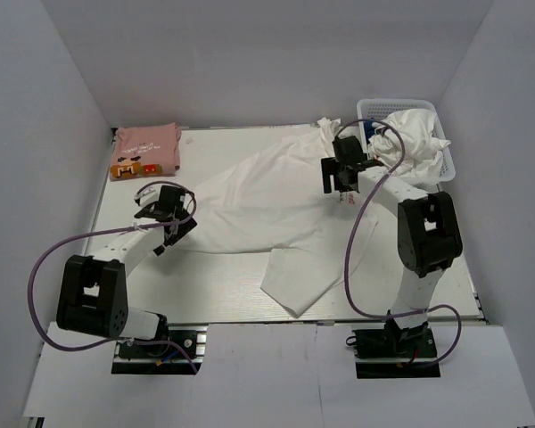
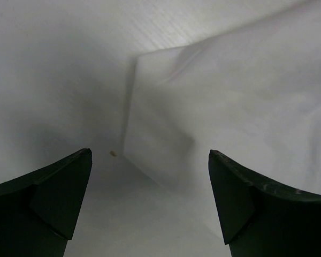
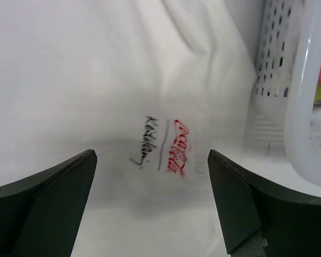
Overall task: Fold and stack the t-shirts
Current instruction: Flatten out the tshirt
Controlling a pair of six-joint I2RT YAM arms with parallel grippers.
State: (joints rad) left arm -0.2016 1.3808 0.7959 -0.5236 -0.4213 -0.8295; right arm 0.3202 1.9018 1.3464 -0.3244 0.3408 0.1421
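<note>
Pink tee [image 1: 147, 152] sits folded far-left. Left gripper [image 2: 150, 154], jaws apart, is at the white tee's [image 1: 259, 201] left edge. Right gripper [image 3: 152, 153], also apart, is over its neck label [image 3: 171, 147] beside the mesh basket [image 3: 302, 96]. Floppy thin cotton, so I'd pinch hems or corners.

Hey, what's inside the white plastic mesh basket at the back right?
A crumpled white fabric heap fills the white plastic mesh basket and rises above its rim. The heap doesn't hide everything: blue, orange and green things show beside and under it.

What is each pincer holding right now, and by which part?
Nothing is held. The left pincer and the right pincer are both open over the white t-shirt, with no cloth between the fingers.
</note>
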